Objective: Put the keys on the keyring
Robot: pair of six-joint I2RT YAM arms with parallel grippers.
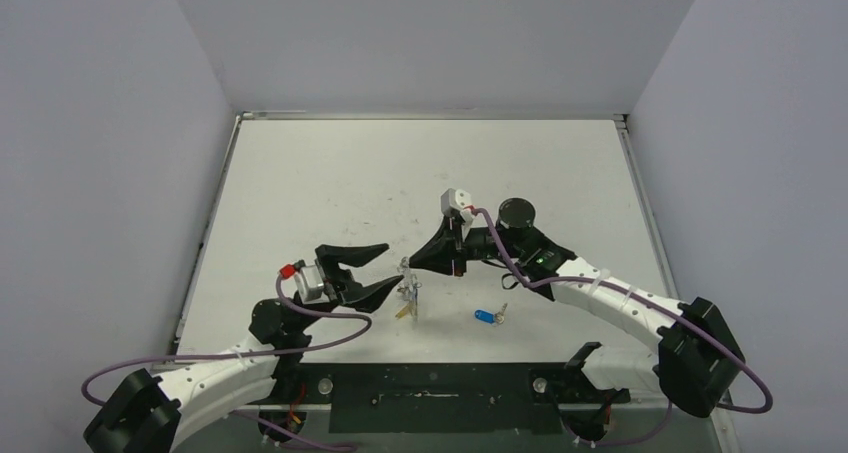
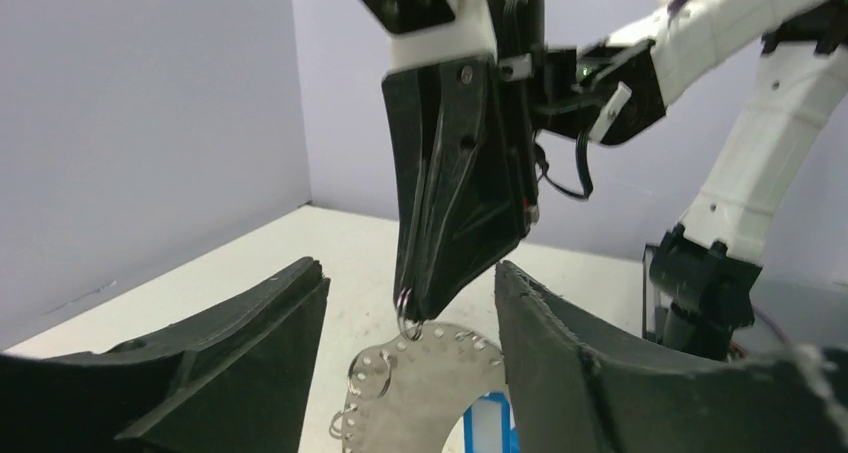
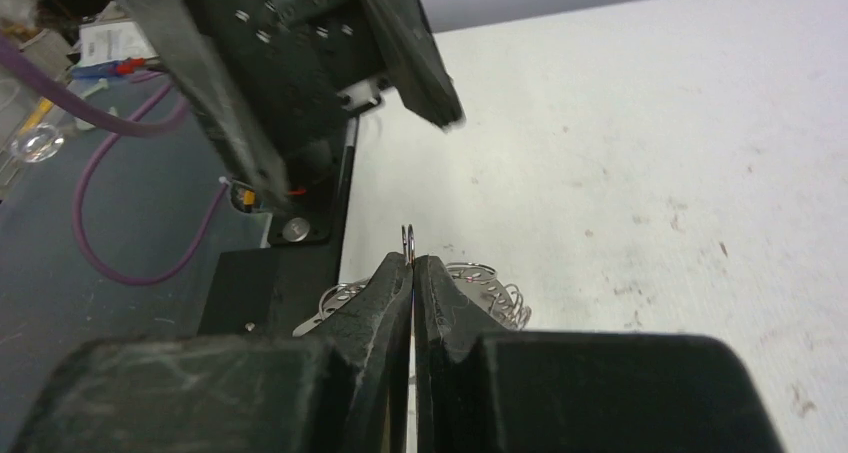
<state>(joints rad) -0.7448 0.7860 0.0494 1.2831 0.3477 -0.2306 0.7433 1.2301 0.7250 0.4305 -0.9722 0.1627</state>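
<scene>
The right gripper (image 3: 412, 263) is pressed together, pinching the keyring (image 2: 430, 383) by a small wire loop (image 3: 408, 238) at its top, so that the silvery holed plate hangs below the tips. The left gripper (image 1: 390, 266) stands spread, one finger on either side of the plate. A yellow key (image 1: 403, 311) dangles beneath it, and a blue-tagged key (image 1: 485, 316) lies on the table (image 1: 400, 173) to the right.

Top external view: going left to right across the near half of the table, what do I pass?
Left gripper → keyring with a yellow key beside it → blue key. The right gripper reaches in from the right and its tips meet the keyring, so it is left out of the order.
</scene>
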